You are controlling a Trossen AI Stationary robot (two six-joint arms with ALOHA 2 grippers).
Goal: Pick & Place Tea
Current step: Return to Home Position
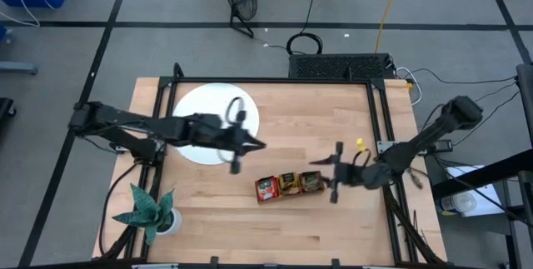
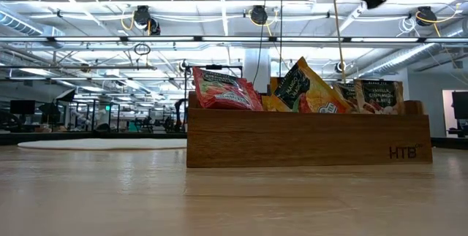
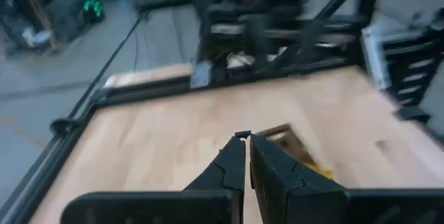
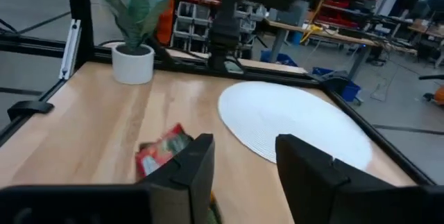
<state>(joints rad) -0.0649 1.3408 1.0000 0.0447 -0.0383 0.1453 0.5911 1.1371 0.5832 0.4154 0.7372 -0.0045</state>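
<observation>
The tea sachets (image 1: 289,184) all appear to sit in the wooden tray (image 2: 307,139), standing on edge and leaning. Red wrappers are at one end, orange-yellow ones in the middle and darker ones at the other end. Their top edges stick up above the tray's front wall, and I see none loose on the tabletop (image 1: 333,227) around the tray. The left end effector (image 1: 260,146) hangs above the tabletop between the tray and the white disc (image 1: 200,111), its fingers pressed together with nothing in them. The right end effector (image 1: 323,171) hovers just beyond the tray's dark-wrapper end, fingers partly open and empty. Sorting looks finished, so both arms probably only need to pull clear of the tray. The sachets should be very light, thin and pliable, with slick wrappers that crease easily. If one had to be lifted out, the best hold would be a gentle pinch across the flat faces at the exposed top edge, drawn straight up.
</observation>
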